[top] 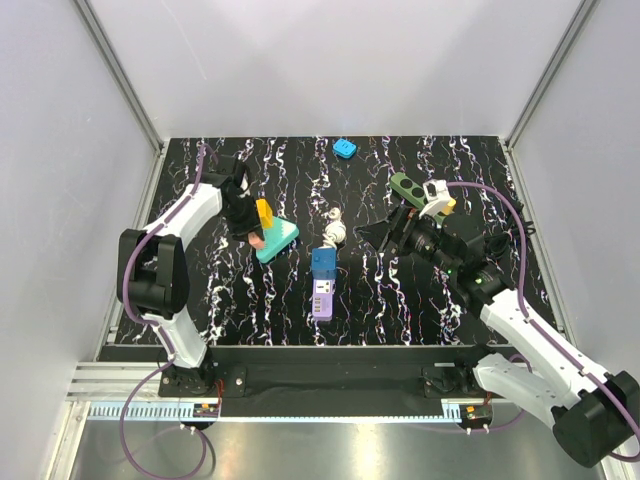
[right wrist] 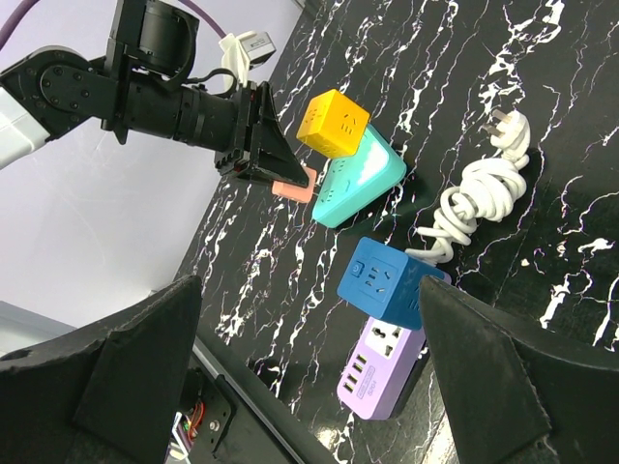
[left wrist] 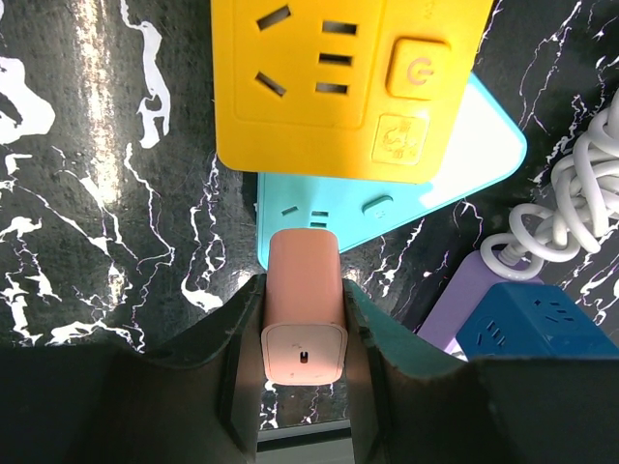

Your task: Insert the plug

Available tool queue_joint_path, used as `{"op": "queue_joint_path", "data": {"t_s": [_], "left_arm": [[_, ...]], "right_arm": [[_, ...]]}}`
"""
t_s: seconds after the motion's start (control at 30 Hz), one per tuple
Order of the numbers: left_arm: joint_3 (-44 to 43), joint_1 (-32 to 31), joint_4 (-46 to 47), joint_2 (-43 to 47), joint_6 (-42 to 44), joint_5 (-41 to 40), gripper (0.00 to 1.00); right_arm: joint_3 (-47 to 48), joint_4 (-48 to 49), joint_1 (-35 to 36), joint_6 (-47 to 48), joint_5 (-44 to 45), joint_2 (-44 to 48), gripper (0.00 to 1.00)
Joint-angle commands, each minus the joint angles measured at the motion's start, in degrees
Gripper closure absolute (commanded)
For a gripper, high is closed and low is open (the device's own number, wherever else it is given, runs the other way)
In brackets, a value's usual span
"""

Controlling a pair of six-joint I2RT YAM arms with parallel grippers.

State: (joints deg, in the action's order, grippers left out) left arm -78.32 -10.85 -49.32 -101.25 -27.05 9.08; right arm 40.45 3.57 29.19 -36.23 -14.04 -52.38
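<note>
Pink plug [left wrist: 305,319] is clamped between the fingers of our left gripper [left wrist: 304,295], its tip at the near edge of the teal power strip [left wrist: 319,215], which carries a yellow cube socket [left wrist: 329,77]. Our right gripper [right wrist: 309,290] hangs spread wide, holding nothing.

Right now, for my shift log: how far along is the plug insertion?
Done: left gripper grips the pink plug. In hand: its tip is at the teal power strip. Left: seating it; prongs hidden, so unconfirmed. Idle: right gripper, open.
</note>
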Motion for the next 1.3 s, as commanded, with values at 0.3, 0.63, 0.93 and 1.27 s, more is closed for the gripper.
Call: {"op": "queue_joint_path", "data": {"t_s": [0.3,0.63,0.93,1.27], "left_arm": [[0.9,-0.75,4.23,-1.75,-0.73,2.34,1.0],[1.16,-1.19,4.32,-2.37,-0.81,3.22,1.0],[0.02,-1.36,4.06,-1.4,-1.25,3.31,1.0],[-1.3,-1.54,3.7,-3.07,-2.13,2.78,1.0]], "right_arm": [[-0.1,1.26,-0.27,1.42,1.47,1.58,0.0],[-0.19,1.26,-0.27,1.6,1.92,1.58,0.0],[-0.19,1.35,-0.27,1.69,2.26,1.93,0.0],[-0.46,1.08,-0.27,1.95,2.35,2.37,0.0]]}}
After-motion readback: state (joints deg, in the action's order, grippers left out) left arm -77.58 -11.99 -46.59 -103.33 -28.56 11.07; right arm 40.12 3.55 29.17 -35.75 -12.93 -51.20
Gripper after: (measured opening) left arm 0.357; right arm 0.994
